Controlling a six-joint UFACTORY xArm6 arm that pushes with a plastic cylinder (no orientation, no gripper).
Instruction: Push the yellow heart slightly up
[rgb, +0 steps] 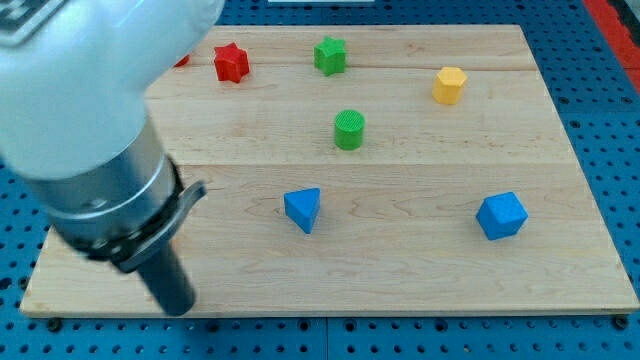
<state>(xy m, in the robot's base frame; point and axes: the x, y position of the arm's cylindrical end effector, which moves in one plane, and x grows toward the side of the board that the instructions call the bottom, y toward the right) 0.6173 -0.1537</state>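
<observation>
**No yellow heart to be seen yet**

My arm has no gripper, so nothing can open or close. It ends in a dark rod. My tip (180, 309) sits at the view's bottom left, right by the bottom edge of the bench (420, 270). It touches no block. The closest one, the blue wedge block (303, 210), is well apart from it, up and to the view's right.

I cannot find the yellow heart. The only yellow thing I see is the yellow six-sided block (450, 85) near the view's top right, and it does not look like a heart. My big arm covers the view's left side, so I think the heart may be hiding behind it.

The other blocks lie spread out with gaps between them, which leaves room for my tip to slide. The red star (231, 62) and the green star (330, 55) are near the top. A bit of another red block (181, 60) peeks out beside my arm. The green round block (349, 130) is in the middle. The blue chunky block (501, 216) is at the view's right.

There are no boxes or bowls here. Every block lies flat on the bench.

To push a block up, my tip should start just below it.
</observation>
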